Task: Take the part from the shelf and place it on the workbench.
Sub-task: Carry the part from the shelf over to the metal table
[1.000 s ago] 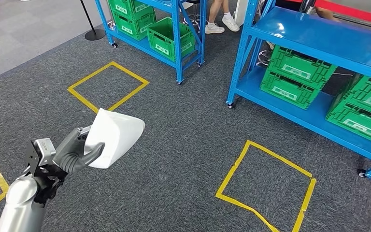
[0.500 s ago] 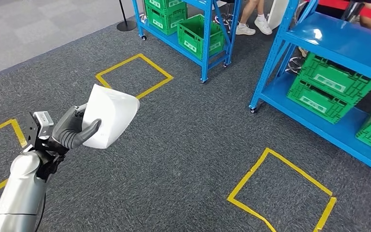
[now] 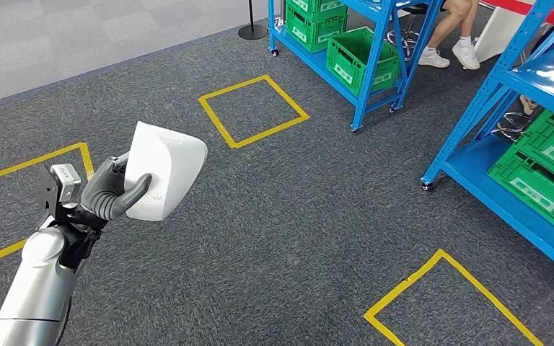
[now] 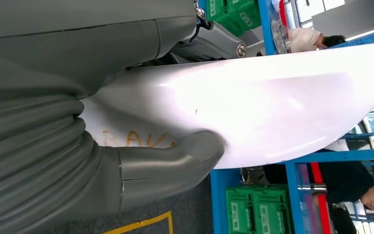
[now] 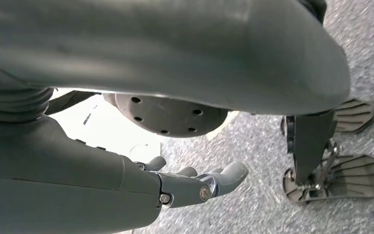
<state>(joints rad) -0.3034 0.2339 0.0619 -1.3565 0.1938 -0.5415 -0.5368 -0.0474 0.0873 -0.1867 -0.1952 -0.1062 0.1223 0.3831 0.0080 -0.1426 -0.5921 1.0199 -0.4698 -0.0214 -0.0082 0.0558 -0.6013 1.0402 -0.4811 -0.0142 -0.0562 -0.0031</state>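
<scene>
My left hand (image 3: 110, 194) grips a white curved shell-like part (image 3: 163, 170) and holds it up over the dark carpet at the left of the head view. The thumb lies across the part's face. In the left wrist view the white part (image 4: 272, 107) spans the picture, with the thumb (image 4: 175, 161) pressed on it beside faint orange lettering. My right hand (image 5: 195, 183) hangs by my body over the carpet, its fingers loosely extended with nothing in them.
A blue shelf rack (image 3: 375, 72) with green crates (image 3: 357, 54) stands at the back. A second blue rack (image 3: 476, 173) with green crates (image 3: 541, 176) is at the right. Yellow tape squares (image 3: 252, 108) mark the carpet. A seated person's legs (image 3: 456, 32) show behind the racks.
The whole view has swung left, so racks and tape squares slid rightward in the picture. My left hand keeps the same hold on the white part, now slightly more upright.
</scene>
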